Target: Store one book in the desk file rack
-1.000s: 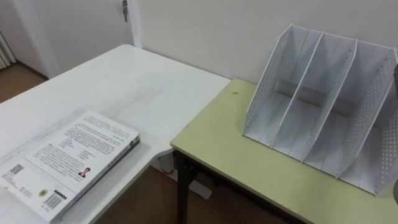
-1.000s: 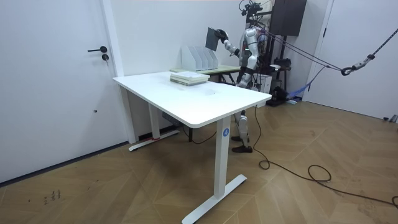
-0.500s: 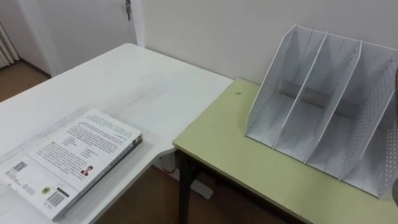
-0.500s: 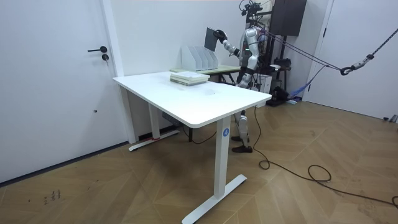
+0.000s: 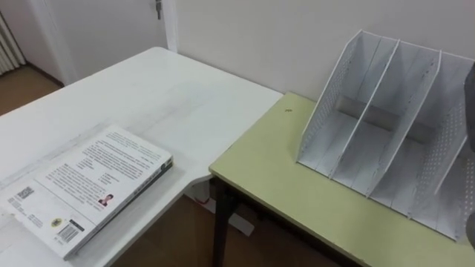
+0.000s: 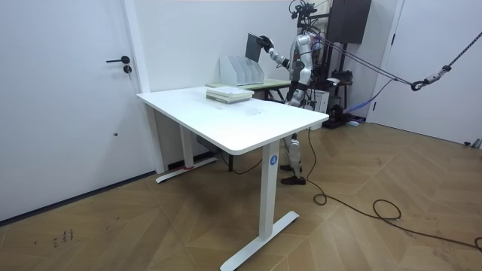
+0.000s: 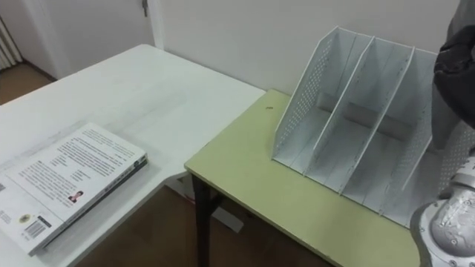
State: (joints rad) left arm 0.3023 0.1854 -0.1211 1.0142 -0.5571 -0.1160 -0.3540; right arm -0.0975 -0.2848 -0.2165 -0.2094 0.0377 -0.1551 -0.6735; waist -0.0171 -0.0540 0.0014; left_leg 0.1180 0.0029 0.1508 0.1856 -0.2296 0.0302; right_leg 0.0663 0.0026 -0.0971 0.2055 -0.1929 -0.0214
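I hold the book (image 6: pixel 254 47) upright in my right hand (image 6: pixel 266 43), raised above the file rack (image 5: pixel 327 100). In the room view my fingers look closed on its edge, though from that far off I cannot tell how firmly. In my eye views the rack stands at 2 o'clock on the green table (image 5: pixel 282 174), its back to the wall (image 5: pixel 252 37), with every slanted compartment empty and open toward me. At 8 o'clock another book (image 5: pixel 89 185) lies flat on the white table (image 5: pixel 148 89), well apart from the rack. As I judge it, fetching and carrying are done, since I stand at the green table with the book over the rack. The storing itself is left: bring the book down, line its edge up with one compartment, slide it between the dividers until it rests inside, then let go.
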